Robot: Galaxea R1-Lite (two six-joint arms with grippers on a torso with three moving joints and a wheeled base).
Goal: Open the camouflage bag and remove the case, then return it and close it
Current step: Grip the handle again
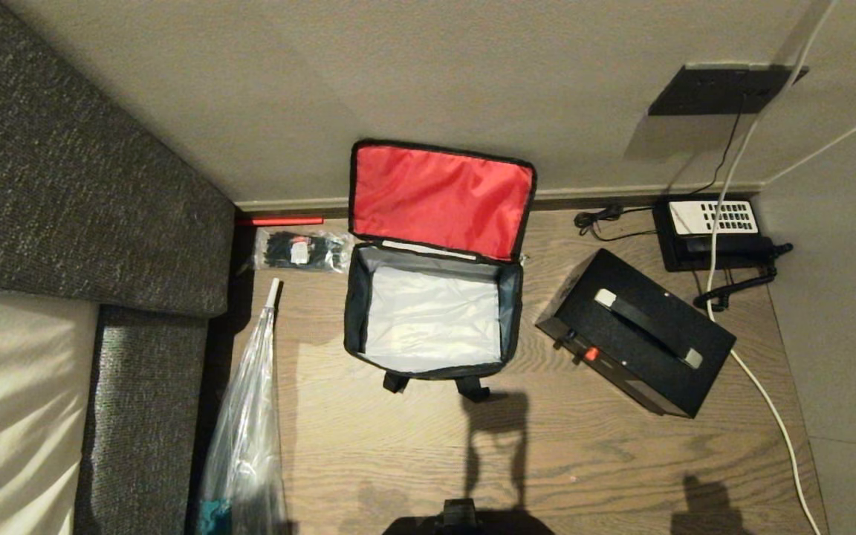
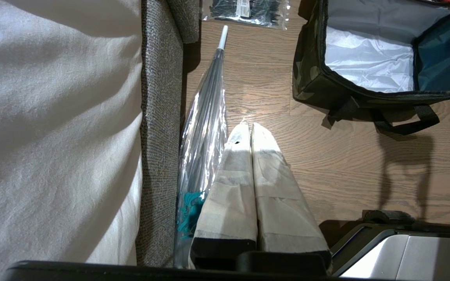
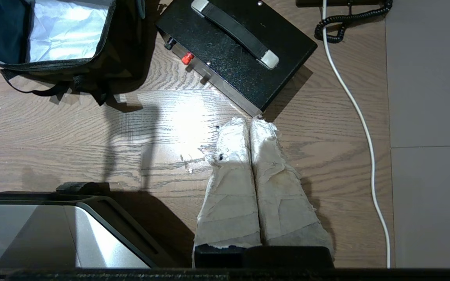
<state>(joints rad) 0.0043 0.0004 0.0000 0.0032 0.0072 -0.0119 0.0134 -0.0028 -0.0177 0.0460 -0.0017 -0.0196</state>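
Two task items are seen from the head: the camouflage bag lies open, the case just right of it. The left gripper is pressed together near the bag; likewise the right gripper near the case.

left pincer closed, camouflage bag open

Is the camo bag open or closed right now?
Open. The camouflage bag's red-lined lid stands flipped back against the wall, its silvery inside is empty, and the case sits outside on the floor.
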